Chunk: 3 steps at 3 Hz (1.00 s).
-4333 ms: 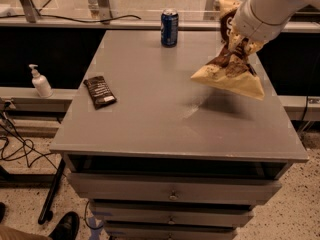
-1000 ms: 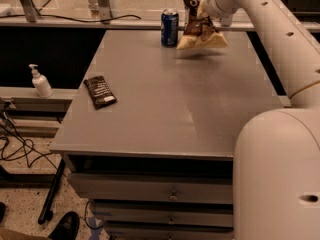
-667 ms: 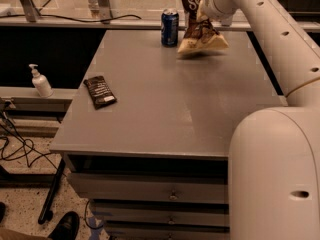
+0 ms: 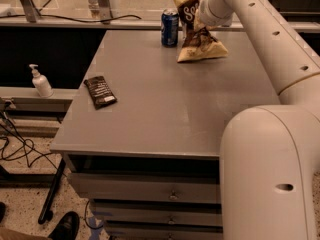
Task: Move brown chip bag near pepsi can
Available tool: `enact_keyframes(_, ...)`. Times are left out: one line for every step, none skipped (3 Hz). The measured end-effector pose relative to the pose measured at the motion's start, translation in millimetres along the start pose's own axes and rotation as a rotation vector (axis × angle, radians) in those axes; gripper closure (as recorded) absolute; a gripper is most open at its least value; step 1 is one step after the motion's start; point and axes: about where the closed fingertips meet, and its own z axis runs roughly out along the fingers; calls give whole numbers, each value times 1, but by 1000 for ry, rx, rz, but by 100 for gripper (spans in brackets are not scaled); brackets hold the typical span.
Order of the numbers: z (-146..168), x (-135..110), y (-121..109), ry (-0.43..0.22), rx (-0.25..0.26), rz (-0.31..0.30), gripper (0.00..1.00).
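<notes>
Carried from mid-bench to the far edge, brown chip bag (image 4: 201, 48) now stands beside pepsi can (image 4: 170, 28).
Its lower edge meets the bench (image 4: 150, 109); the tool (image 4: 199, 25) sits buried in the bag's crumpled middle, and I cannot tell whether it is clamped or released. The can stands just left of the tool.

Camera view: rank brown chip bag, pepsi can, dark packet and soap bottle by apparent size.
1. brown chip bag, with the gripper at its upper part.
2. dark packet and pepsi can, about alike; the packet is nearer, so unranked.
3. soap bottle, slightly smaller.
</notes>
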Motion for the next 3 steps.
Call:
enact_keyframes(6,-7,2,-29,-12,0,60)
enact_keyframes(9,-10,4,-43,-13,3,38)
enact_keyframes(10,-10,4,-50,-9,4,13)
